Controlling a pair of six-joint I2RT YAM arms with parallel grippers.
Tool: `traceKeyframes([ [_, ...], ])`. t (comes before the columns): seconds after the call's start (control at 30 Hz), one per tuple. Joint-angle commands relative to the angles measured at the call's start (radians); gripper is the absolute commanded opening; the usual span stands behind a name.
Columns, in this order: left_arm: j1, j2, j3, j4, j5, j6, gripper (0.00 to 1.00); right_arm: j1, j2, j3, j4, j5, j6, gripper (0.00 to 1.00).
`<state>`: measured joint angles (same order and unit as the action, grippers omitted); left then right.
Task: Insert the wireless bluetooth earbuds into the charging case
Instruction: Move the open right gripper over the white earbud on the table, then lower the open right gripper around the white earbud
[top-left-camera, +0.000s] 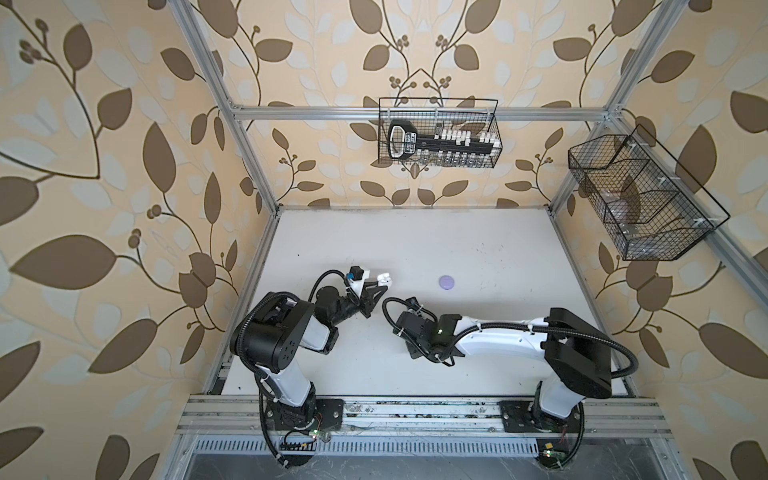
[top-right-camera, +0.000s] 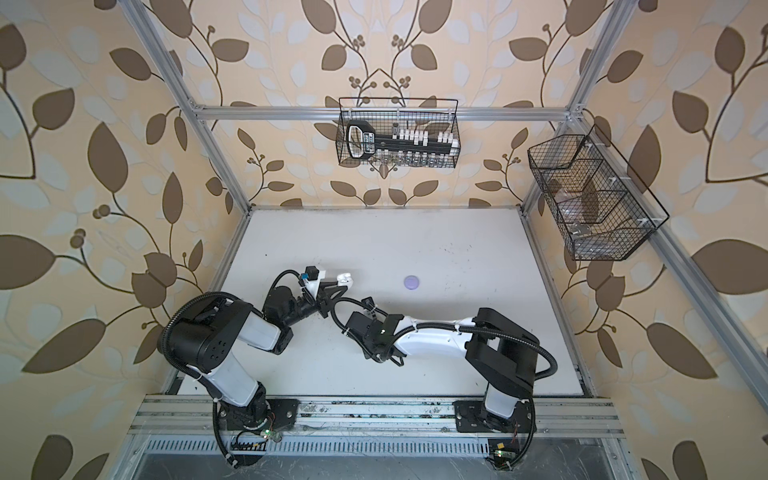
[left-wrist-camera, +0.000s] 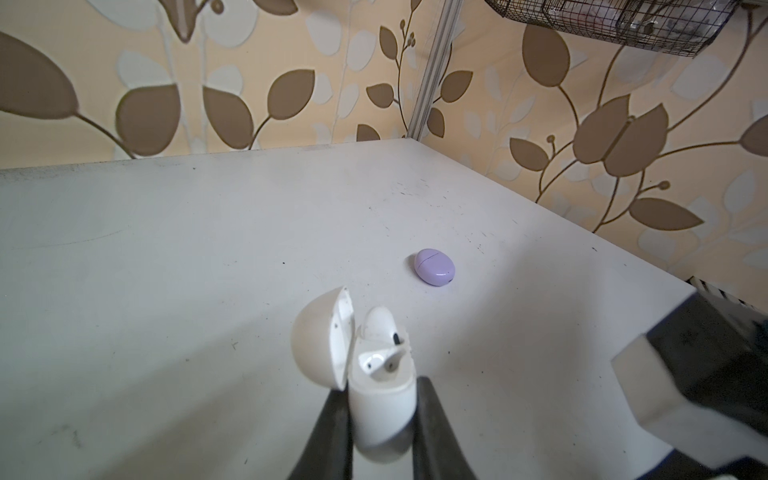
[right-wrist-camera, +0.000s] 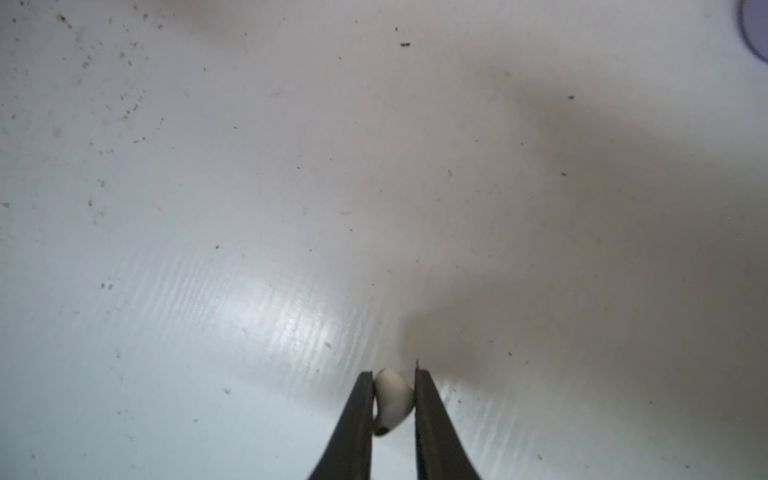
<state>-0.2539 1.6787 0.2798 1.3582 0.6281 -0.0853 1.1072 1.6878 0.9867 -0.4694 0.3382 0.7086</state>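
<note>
My left gripper (left-wrist-camera: 381, 384) is shut on the body of a white charging case (left-wrist-camera: 382, 399), held up with its lid (left-wrist-camera: 320, 336) swung open. One white earbud (left-wrist-camera: 378, 326) stands in the case's far slot; the near slot (left-wrist-camera: 380, 362) looks empty. In both top views the case (top-left-camera: 384, 277) (top-right-camera: 345, 277) is left of the table's middle. My right gripper (right-wrist-camera: 394, 376) is shut on a second white earbud (right-wrist-camera: 392, 401) just above the table, its wrist (top-left-camera: 419, 332) pointing down nearer the front. A closed lavender case (top-left-camera: 446, 282) (left-wrist-camera: 434, 267) lies on the table.
A wire basket (top-left-camera: 438, 133) holding a black tool hangs on the back rail. Another wire basket (top-left-camera: 640, 199) hangs on the right frame. Part of my right arm (left-wrist-camera: 685, 395) shows close beside the left gripper. The white table (top-left-camera: 415, 241) is speckled with dirt.
</note>
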Motion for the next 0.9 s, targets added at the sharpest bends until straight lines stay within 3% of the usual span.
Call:
traceKeyframes([
  [0.0,0.002,0.003,0.003,0.061,0.045,0.004,0.18,-0.021,-0.020,-0.035,0.005,-0.034,-0.110,0.19],
  [0.43,-0.008,0.002,0.006,0.043,0.086,0.019,0.18,-0.032,0.037,-0.010,0.036,-0.119,-0.349,0.20],
  [0.57,-0.008,0.001,0.009,0.041,0.083,0.019,0.18,-0.032,0.049,-0.005,0.035,-0.117,-0.366,0.22],
  [0.77,-0.008,0.001,0.009,0.041,0.079,0.019,0.18,-0.021,0.005,0.003,0.024,-0.098,-0.356,0.35],
  [0.87,-0.008,0.001,0.009,0.041,0.078,0.019,0.18,-0.020,-0.021,0.012,0.011,-0.091,-0.334,0.37],
])
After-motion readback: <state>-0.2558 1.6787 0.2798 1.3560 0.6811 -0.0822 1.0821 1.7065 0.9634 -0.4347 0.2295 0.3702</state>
